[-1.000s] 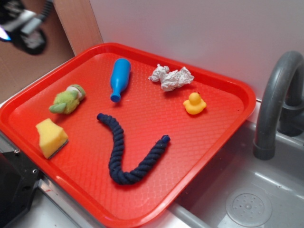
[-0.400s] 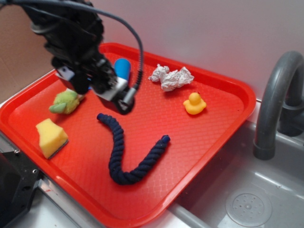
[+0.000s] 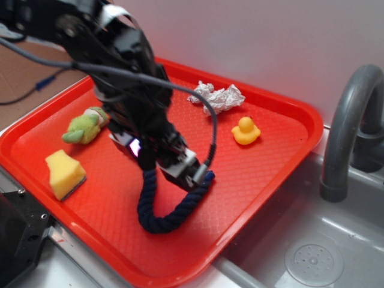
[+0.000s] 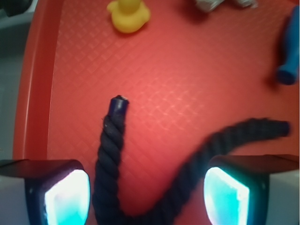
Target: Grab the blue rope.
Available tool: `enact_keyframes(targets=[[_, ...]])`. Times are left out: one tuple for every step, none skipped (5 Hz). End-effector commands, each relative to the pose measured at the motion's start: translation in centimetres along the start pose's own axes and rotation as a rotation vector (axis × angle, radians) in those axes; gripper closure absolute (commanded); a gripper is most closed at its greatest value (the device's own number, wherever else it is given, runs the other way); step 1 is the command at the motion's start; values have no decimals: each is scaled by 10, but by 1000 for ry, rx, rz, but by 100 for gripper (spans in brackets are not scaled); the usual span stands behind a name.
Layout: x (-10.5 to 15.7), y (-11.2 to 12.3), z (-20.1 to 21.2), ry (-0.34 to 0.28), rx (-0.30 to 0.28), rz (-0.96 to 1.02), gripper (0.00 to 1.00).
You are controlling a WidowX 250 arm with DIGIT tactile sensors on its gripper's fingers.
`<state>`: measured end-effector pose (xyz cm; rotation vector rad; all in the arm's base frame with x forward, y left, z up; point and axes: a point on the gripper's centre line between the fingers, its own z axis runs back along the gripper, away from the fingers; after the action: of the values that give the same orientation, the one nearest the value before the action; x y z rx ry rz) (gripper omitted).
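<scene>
- One red tray (image 3: 282, 129) sits beside a grey sink (image 3: 312, 258), and the black robot arm (image 3: 120, 66) leans in over its middle.
- The blue rope (image 3: 157, 221) lies on the tray floor in a U shape, its bend toward the tray's near edge and both arms running up toward the far side.
- In the exterior view the arm covers only the top of the rope's left leg; the bend and most of the right leg show below it.
- The gripper (image 4: 147, 190) hangs just above the rope with its two fingers spread wide apart, nothing between them but the rope's bend.
- From the wrist camera, one glowing pad (image 4: 68, 194) stands outside the rope's left leg and the other (image 4: 225, 194) outside the right leg, so the U is straddled.
- I cannot tell whether either pad touches the rope; a sliver of red shows beside each leg.
- One bound rope end (image 4: 117, 105) points toward the yellow rubber duck (image 3: 245, 131), well apart from it.
- A crumpled silver foil ball (image 3: 217, 96) lies near the tray's far rim, just beyond the duck.
- A green plush toy (image 3: 85, 126) and a yellow sponge (image 3: 65, 173) rest on the tray's left side, apart from each other and from the rope.
- A light blue bottle (image 4: 288, 51) shows only at the wrist view's right edge; the arm hides it from the outside.
- A grey faucet (image 3: 354, 120) curves up at the right, off the tray.
</scene>
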<state>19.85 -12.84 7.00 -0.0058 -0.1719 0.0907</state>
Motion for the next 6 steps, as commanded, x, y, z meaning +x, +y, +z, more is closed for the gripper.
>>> enact_keyframes(targets=[[-4,-27,-28,-5,-76,-54,0],[-4,-35,-39,-19,-82,-70,0],[-6,-27,-46,-1,-83,-83,100],[-8,-12,-40,-45,-55,-91,100],[-9,-5,-38,-74,-30,-127,100],[-1,-1,-38,-68,11,-193,100]])
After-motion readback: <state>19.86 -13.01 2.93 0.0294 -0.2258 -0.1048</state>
